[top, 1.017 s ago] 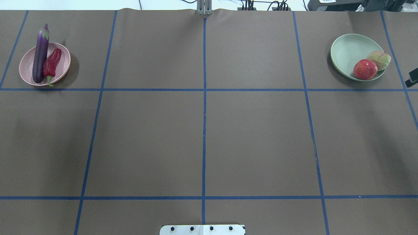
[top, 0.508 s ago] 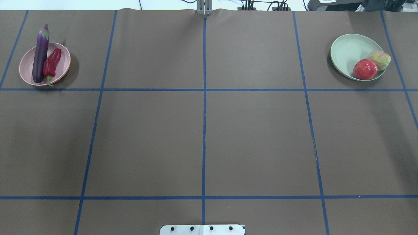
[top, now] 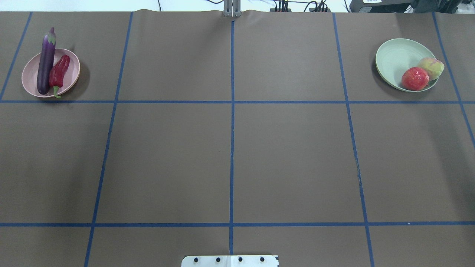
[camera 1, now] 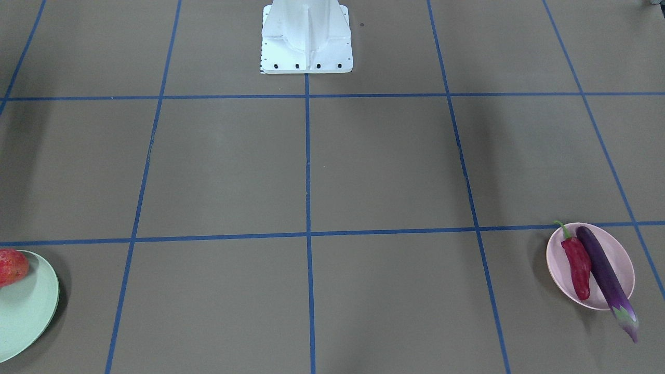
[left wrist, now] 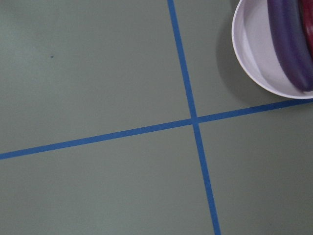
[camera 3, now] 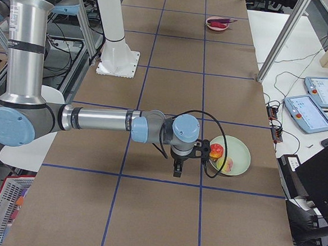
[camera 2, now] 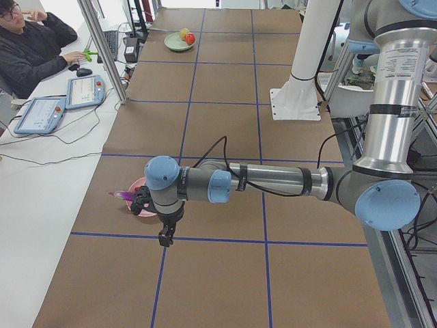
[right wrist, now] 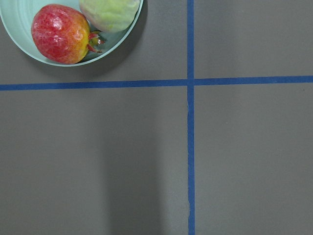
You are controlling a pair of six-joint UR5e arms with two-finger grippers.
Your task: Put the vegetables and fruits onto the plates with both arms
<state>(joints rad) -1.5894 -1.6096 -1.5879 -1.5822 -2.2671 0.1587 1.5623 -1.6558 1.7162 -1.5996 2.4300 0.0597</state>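
The purple eggplant (top: 45, 63) and the red chili pepper (top: 58, 72) lie on the pink plate (top: 73, 65) at the far left. The pomegranate-like fruit (top: 415, 78) and the peach (top: 431, 68) lie on the mint green plate (top: 393, 61) at the far right. My left gripper (camera 2: 164, 237) hangs just beside the pink plate (camera 2: 140, 205), away from it. My right gripper (camera 3: 177, 170) hangs beside the green plate (camera 3: 237, 156). Both show only in the side views, so I cannot tell if they are open or shut. Neither holds anything that I can see.
The white base block (top: 230, 260) stands at the table's near edge. Blue tape lines grid the brown table. A seated operator (camera 2: 31, 41), tablets (camera 2: 83, 91) and a metal post (camera 2: 102, 48) are beside the table's far side.
A black part of my right gripper at the right edge of the overhead view one second ago has gone out of that view. The plates and produce have not moved.
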